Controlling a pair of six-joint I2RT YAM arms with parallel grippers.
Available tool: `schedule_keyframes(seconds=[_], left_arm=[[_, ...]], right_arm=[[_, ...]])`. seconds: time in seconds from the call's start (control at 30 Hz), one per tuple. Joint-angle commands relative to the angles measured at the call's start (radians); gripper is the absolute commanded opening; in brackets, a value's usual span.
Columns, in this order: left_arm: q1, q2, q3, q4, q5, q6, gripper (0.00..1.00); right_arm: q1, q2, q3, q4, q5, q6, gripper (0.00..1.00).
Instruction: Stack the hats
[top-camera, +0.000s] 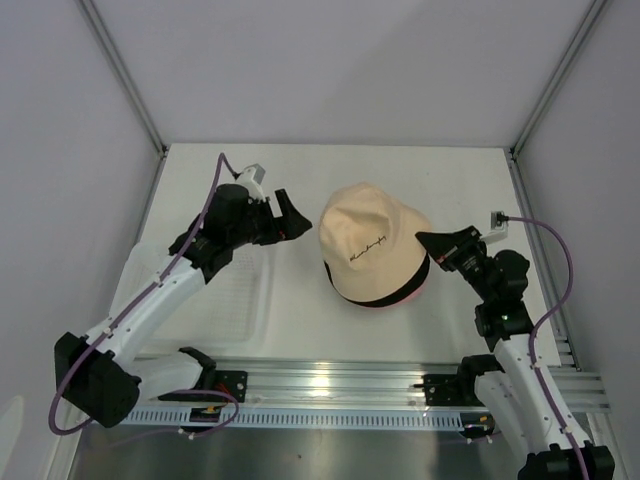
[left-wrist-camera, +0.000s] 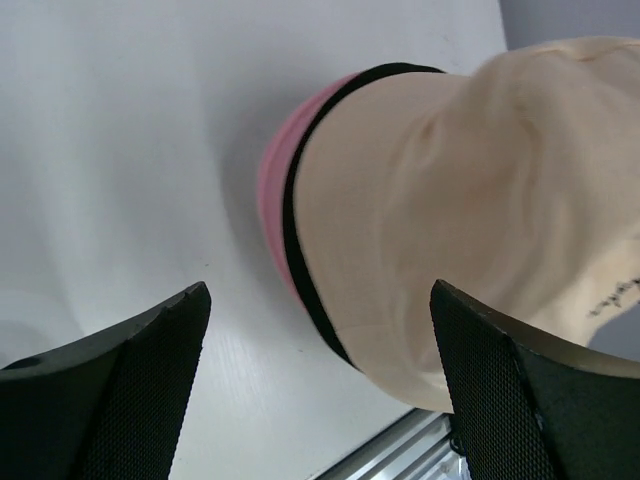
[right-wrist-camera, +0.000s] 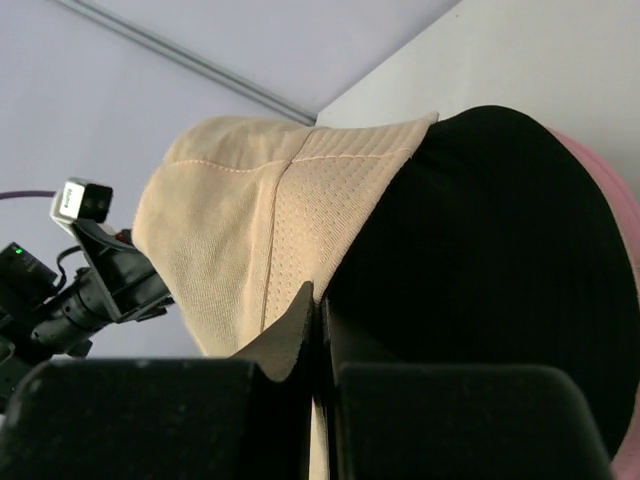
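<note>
Three cloth bucket hats nested in one pile mid-counter (top-camera: 455, 180), a pincer at each side.
The beige hat (top-camera: 365, 240) caps the black hat (right-wrist-camera: 480, 260), with the pink hat (left-wrist-camera: 272, 190) at the bottom. The left pincer (top-camera: 293, 220) gapes wide just beside the pile, holding nothing. The right pincer (right-wrist-camera: 315, 300) is closed at the beige brim; I cannot tell whether cloth is pinched. The hats look light, limp and easily dragged, so a brim-edge pinch probably suits best.

From above, the beige hat (top-camera: 372, 240) hides all but the edges of the black hat (left-wrist-camera: 293, 225) and pink hat (left-wrist-camera: 270, 200). Its script (top-camera: 368, 250) is too small to read; the left wrist view crops it.
</note>
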Motion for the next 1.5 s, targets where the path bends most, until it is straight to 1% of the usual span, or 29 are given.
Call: schedule_keyframes(seconds=[0.0,0.03,0.07,0.1,0.13,0.17,0.23,0.3,0.33,0.37,0.47,0.53,0.7,0.77,0.93,1.0,1.03,1.07,1.2,1.3,1.4,1.47], left_arm=[[0.069,-0.055,-0.083,0.131,-0.029,-0.098,0.93],[0.085,-0.065,-0.102,0.153,-0.023,-0.116,0.92],[0.097,-0.065,-0.156,0.173,-0.017,-0.166,0.91],[0.125,-0.062,-0.174,0.224,0.000,-0.202,0.91],[0.135,-0.055,-0.207,0.257,0.049,-0.235,0.90],[0.140,-0.039,-0.230,0.289,0.055,-0.292,0.87],[0.140,-0.020,-0.276,0.425,0.076,-0.332,0.84],[0.140,0.017,-0.312,0.528,0.145,-0.377,0.79],[0.140,0.033,-0.318,0.621,0.174,-0.404,0.77],[0.140,0.052,-0.318,0.657,0.220,-0.414,0.73],[0.136,0.127,-0.321,0.788,0.319,-0.458,0.68],[0.122,0.168,-0.324,0.847,0.340,-0.480,0.67],[0.091,0.199,-0.330,0.909,0.365,-0.513,0.59],[0.085,0.205,-0.312,0.868,0.356,-0.492,0.58],[0.068,0.241,-0.309,0.866,0.357,-0.492,0.56],[0.065,0.273,-0.292,0.816,0.353,-0.484,0.55],[0.065,0.285,-0.277,0.797,0.347,-0.480,0.52],[0.065,0.305,-0.284,0.791,0.344,-0.478,0.52],[0.065,0.346,-0.297,0.838,0.363,-0.484,0.52],[0.065,0.376,-0.284,0.858,0.394,-0.474,0.54],[0.064,0.391,-0.290,0.967,0.461,-0.496,0.53],[0.059,0.405,-0.287,1.013,0.491,-0.501,0.49]], right_arm=[[-0.033,-0.051,-0.049,0.034,0.037,-0.029,0.00],[-0.033,-0.062,-0.065,0.038,0.039,-0.044,0.00],[-0.034,-0.080,-0.097,0.041,0.043,-0.056,0.00],[-0.038,-0.086,-0.112,0.053,0.046,-0.076,0.00],[-0.038,-0.091,-0.128,0.064,0.046,-0.083,0.00],[-0.036,-0.089,-0.160,0.075,0.046,-0.084,0.00],[-0.039,-0.076,-0.189,0.109,0.046,-0.083,0.00],[-0.038,-0.044,-0.224,0.138,0.034,-0.086,0.00],[-0.039,-0.034,-0.234,0.147,0.023,-0.089,0.00],[-0.039,-0.027,-0.244,0.159,0.019,-0.095,0.00],[-0.039,-0.011,-0.266,0.168,0.029,-0.118,0.00],[-0.039,-0.017,-0.260,0.146,0.042,-0.130,0.00],[-0.039,-0.028,-0.246,0.116,0.054,-0.153,0.00],[-0.039,-0.022,-0.246,0.116,0.057,-0.152,0.00],[-0.039,-0.004,-0.244,0.126,0.057,-0.150,0.00],[-0.039,0.006,-0.241,0.126,0.060,-0.150,0.00],[-0.039,0.009,-0.240,0.126,0.059,-0.152,0.00],[-0.039,0.013,-0.235,0.126,0.056,-0.152,0.00],[-0.039,0.021,-0.221,0.119,0.051,-0.156,0.00],[-0.039,0.023,-0.215,0.115,0.051,-0.159,0.00],[-0.039,0.029,-0.209,0.110,0.051,-0.165,0.00],[-0.038,0.038,-0.209,0.115,0.054,-0.165,0.00]])
